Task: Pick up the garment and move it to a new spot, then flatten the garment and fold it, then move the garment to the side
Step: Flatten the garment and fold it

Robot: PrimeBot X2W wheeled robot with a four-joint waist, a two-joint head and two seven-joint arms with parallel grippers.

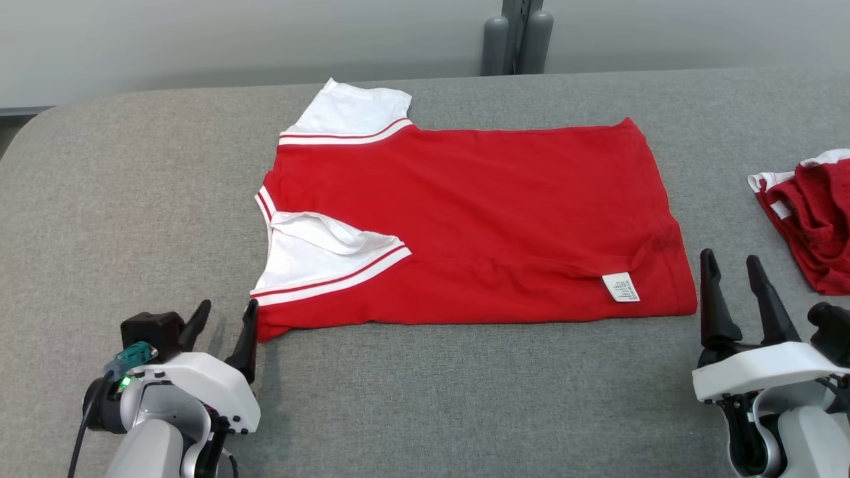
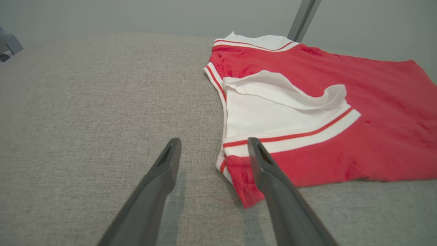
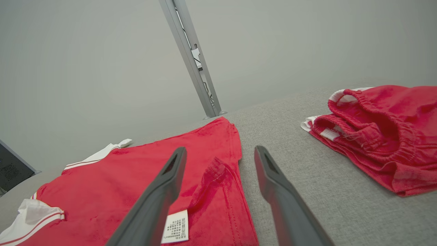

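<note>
On grey table, red garment, left tool, right tool, both spread

Left gripper sits low at the near left, fingers spread wide; right gripper at the near right, fingers parted too, both pointing forward.

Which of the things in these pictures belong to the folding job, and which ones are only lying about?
For the job: red and white shirt; left gripper and right gripper, both open.
Only lying about: crumpled red shorts on the right; grey post behind the table.
</note>
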